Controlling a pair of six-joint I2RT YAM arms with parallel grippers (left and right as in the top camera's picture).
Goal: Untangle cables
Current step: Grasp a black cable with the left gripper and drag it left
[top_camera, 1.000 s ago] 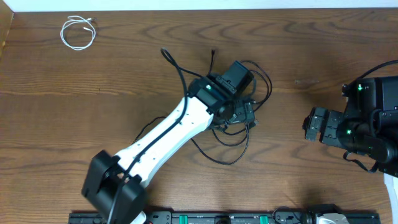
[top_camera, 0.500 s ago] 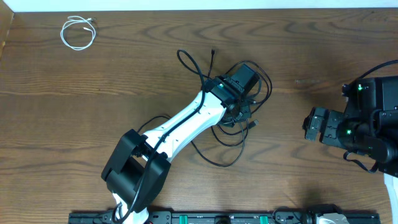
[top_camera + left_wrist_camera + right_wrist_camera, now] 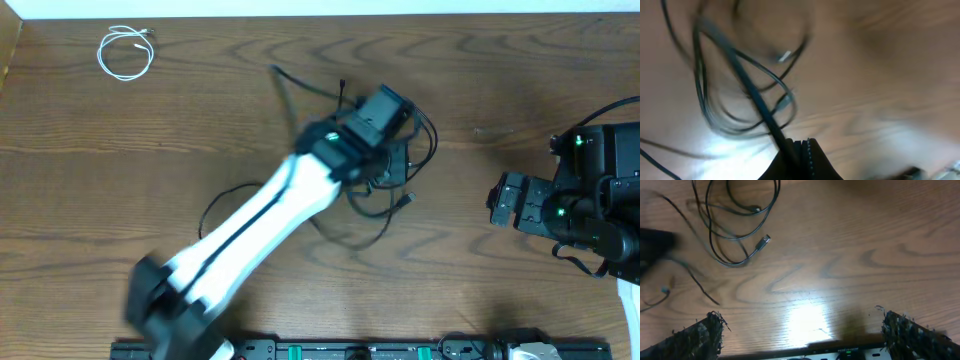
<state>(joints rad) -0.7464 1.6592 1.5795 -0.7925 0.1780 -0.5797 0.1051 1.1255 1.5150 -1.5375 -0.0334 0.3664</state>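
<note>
While left pincer (image 3: pixel 799 150) is clamping a black cable (image 3: pixel 752 92), probably to tease it loose, right pincer (image 3: pixel 802 327) is idling wide open, empty, at table's (image 3: pixel 500 60) 3 o'clock.

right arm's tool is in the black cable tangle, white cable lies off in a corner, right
No: the overhead view shows the left tool in the black cables; the right tool is off to the side. The white cable does lie in a corner.
</note>
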